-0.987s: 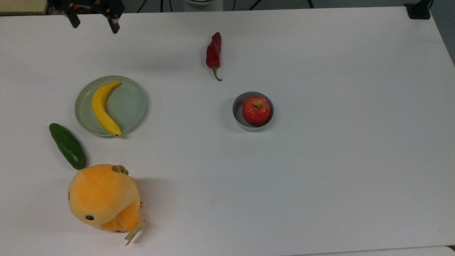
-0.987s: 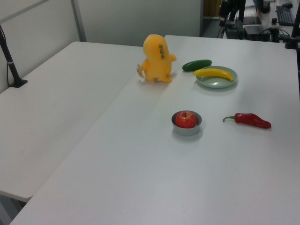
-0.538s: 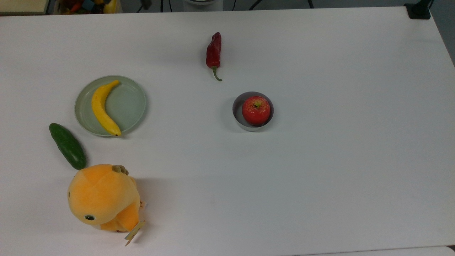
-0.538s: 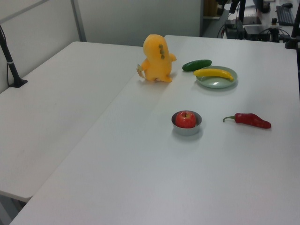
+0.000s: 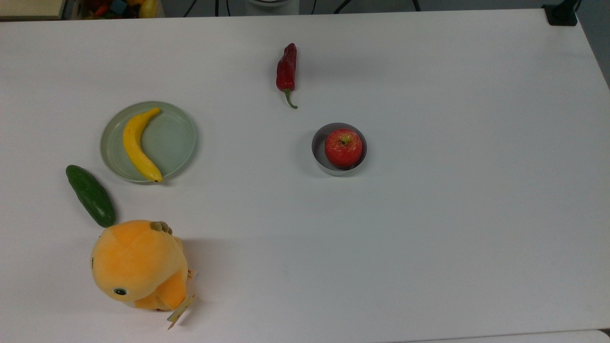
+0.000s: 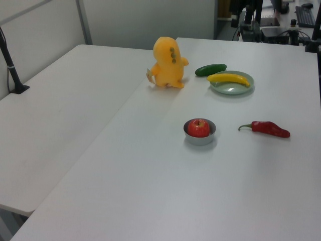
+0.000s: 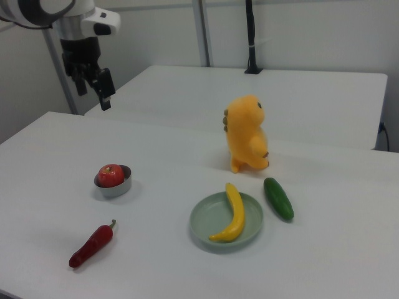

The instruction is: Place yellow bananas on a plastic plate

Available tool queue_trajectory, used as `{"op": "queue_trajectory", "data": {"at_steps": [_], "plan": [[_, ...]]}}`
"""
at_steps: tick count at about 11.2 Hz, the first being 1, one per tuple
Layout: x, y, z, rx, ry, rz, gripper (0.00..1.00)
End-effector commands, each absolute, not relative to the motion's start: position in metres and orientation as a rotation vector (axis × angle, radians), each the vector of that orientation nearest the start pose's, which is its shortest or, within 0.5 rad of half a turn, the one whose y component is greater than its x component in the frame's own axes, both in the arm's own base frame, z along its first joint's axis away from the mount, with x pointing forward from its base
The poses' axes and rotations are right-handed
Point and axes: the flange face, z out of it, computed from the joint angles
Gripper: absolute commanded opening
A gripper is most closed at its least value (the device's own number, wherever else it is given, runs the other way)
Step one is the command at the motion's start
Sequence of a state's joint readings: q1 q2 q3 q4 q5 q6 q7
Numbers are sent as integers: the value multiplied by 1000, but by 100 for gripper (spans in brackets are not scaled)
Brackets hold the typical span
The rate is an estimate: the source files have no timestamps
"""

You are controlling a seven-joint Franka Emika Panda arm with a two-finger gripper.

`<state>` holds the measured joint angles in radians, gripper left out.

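Top view: a plain white desk (image 5: 429, 214) runs to every edge, with cables and a bin of coloured objects past its far side. The yellow bananas (image 5: 138, 145), a single curved fruit, lie inside the plastic plate (image 5: 178, 138) on the top view's left, the dark tip over the near rim. A green cucumber (image 5: 90, 195) lies just off the plate, beside an orange plush toy (image 5: 138, 264). A red chili pepper (image 5: 287, 66) and a grey metal bowl (image 5: 321, 162) holding a red apple (image 5: 343, 147) sit mid-desk.

Left view: a second white desk (image 6: 55, 120) adjoins the first, grey walls behind. The banana (image 6: 229, 78) rests across the plate (image 6: 235, 90) at the far end, with office gear beyond.

Right view: the end effector (image 7: 91, 87) hangs high at the right view's upper left, above the desk's far edge, well apart from the plate (image 7: 209, 218) and banana (image 7: 233, 212) near the front. Its two fingers are spread apart and grip nothing, touching nothing. A dark post stands at the back desk's wall.
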<state>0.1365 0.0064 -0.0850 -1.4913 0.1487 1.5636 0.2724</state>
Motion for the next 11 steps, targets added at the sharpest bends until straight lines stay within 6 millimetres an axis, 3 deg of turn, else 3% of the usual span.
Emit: {"op": "queue_trajectory", "data": {"at_steps": [1,2,5,9,11], "plan": [[538,56,644,-3053,264,-43,100],[540,62,636,-3062,174,-62,100],[551,54,631,-3082,5,-146,100],[561,18,623,-3115,-174,-185,100],[558,16,628,-3114,-163,-182,100]]}}
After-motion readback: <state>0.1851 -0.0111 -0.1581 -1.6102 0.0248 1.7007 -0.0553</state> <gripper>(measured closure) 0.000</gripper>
